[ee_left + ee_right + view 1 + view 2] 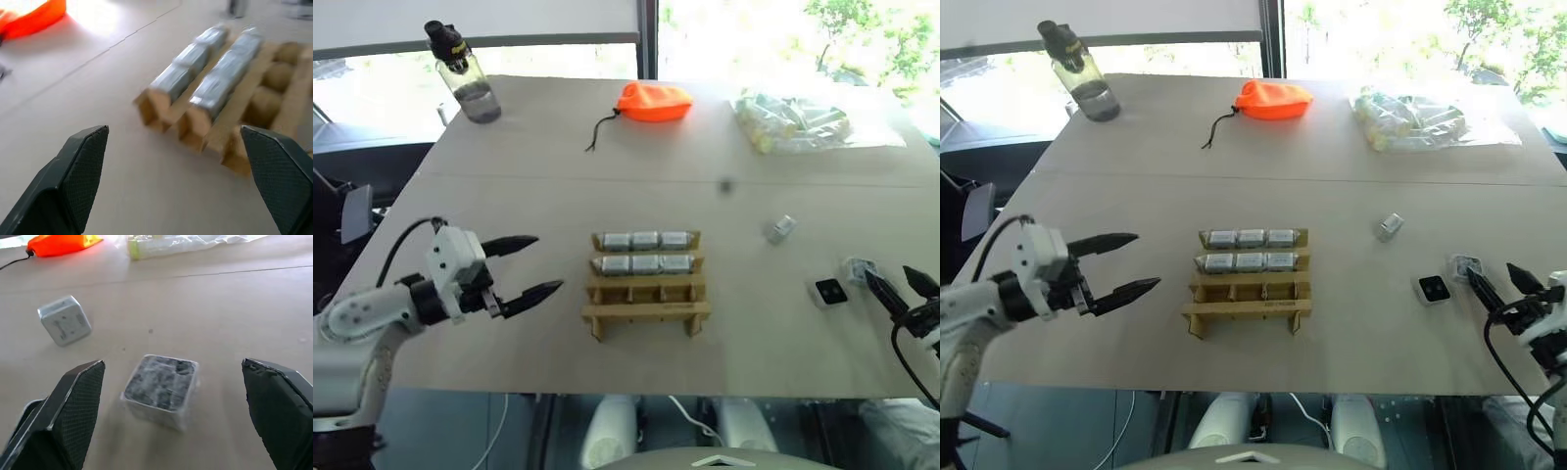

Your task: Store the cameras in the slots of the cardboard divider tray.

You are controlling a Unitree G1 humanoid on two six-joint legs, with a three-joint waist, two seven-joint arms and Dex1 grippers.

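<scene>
Sitting at frame centre on the table (509,176), the cardboard divider tray (646,311) was tan, stepped in 3 rows with notched feet. Its 2 upper rows each held 3 silver-grey cameras (646,252), packed side by side; the lowest row's slots stood bare. A 7th silver block (780,229) lay loose, right of centre. At lower right, a clear-wrapped dark-faced cube (161,387) and a white square piece (830,291) lay just beside the right gripper (901,283), fingers spread, grasping nothing. Left gripper (529,264), at lower left, gaped wide too, empty, left of the tray.
</scene>
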